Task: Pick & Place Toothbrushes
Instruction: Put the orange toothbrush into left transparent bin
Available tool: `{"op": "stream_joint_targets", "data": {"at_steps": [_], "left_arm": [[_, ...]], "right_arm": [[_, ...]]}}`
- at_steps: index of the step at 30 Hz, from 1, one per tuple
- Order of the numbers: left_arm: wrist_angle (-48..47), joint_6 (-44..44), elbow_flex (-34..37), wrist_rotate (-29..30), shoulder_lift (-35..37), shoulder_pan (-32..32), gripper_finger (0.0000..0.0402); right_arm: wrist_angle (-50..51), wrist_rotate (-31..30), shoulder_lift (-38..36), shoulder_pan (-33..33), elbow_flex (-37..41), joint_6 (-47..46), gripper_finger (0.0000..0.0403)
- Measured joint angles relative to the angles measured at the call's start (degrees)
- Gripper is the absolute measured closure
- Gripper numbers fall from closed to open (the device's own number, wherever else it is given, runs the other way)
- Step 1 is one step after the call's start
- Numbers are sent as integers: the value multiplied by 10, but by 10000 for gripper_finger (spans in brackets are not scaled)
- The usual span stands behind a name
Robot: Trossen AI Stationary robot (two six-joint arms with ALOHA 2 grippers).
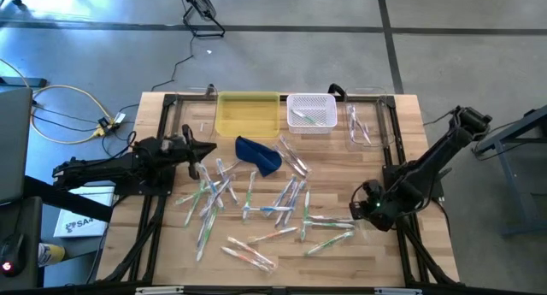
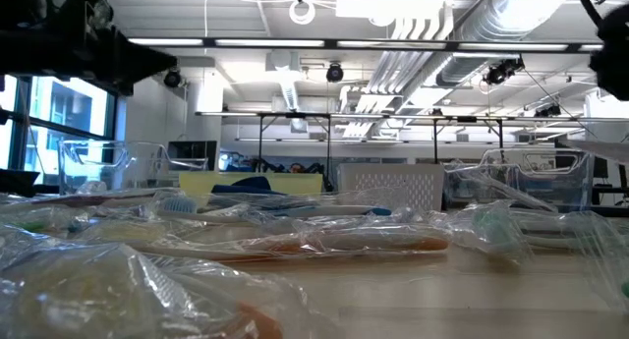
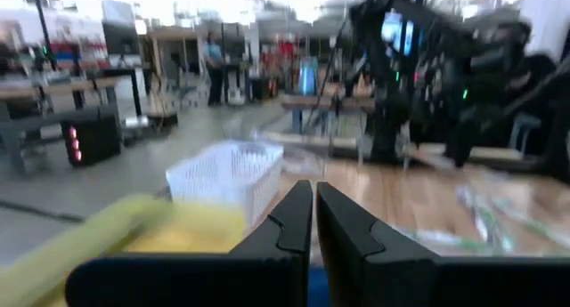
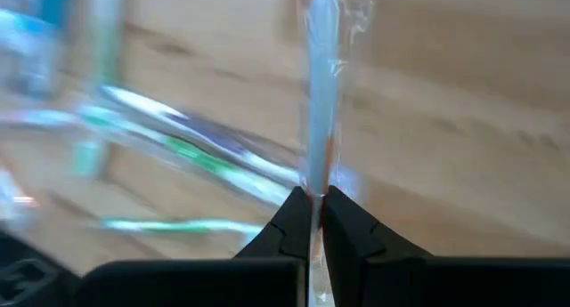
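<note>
- Most toothbrushes (image 1: 256, 201) lay scattered across the table (image 1: 154, 269); only one sat in the white basket (image 1: 311, 113), so the job was barely begun.
- The right gripper (image 4: 313, 220), low at the table's right side, had pinched a wrapped toothbrush (image 4: 321, 84) between closed fingers.
- The left gripper (image 3: 314, 220) hung near the left edge with fingers together, holding nothing.
- A yellow bin (image 1: 248, 114) and a clear tray (image 1: 366, 124) stood beside the basket; a blue pouch (image 1: 260, 154) lay among the brushes, in the way.
</note>
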State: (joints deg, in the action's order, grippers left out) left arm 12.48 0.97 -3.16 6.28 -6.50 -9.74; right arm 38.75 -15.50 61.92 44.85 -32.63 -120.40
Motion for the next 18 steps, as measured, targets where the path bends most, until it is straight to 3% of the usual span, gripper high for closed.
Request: {"op": "stream_joint_targets", "data": {"at_steps": [4,10,18], "left_arm": [[28,-40,0,-9,0,0,384],[18,-105,-1,-61,-12,0,385],[-34,-55,-79,-62,-78,0,385]], "right_arm": [[-36,-66,-10,-26,0,76,397],[-106,-77,-11,-103,-1,219,397],[-250,-100,-11,-205,-1,420,397]]}}
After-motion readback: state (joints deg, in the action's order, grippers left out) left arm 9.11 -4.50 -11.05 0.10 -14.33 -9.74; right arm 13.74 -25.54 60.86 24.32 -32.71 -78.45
